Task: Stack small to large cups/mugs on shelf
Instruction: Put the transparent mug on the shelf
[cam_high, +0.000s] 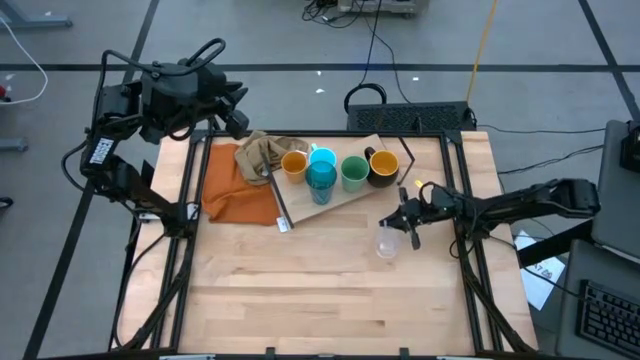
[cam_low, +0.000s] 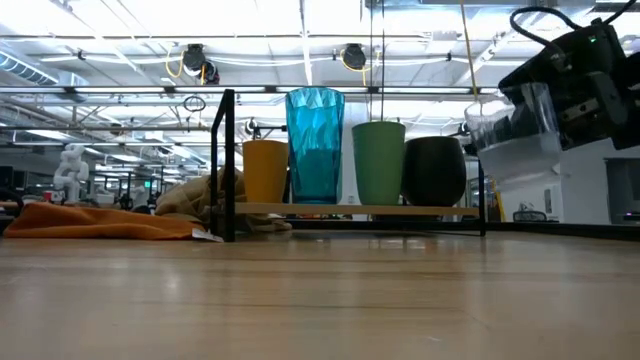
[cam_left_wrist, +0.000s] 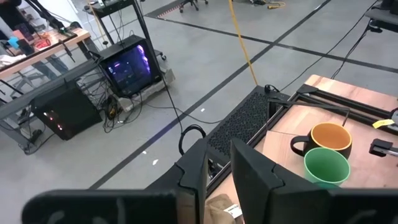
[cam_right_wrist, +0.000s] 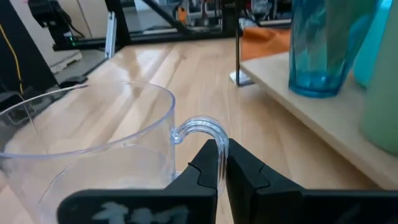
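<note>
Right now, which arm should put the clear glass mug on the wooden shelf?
Right. Its gripper is shut on the clear glass mug by the handle, lifted just in front of the light wooden shelf. The left gripper waits at the table's far left corner.

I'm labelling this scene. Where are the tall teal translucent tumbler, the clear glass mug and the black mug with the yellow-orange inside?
Tall teal translucent tumbler (cam_low: 314, 145): low view, mid wall.
Clear glass mug (cam_right_wrist: 93, 143): right wrist view, front wall.
Black mug with yellow-orange inside (cam_high: 383, 165): high view, inside.

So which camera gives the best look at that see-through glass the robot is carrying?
The right wrist view: the clear glass fills it, the right pincer shut on its handle. The high view shows it small, the low view lifted off the table; the left wrist view misses it.
</note>
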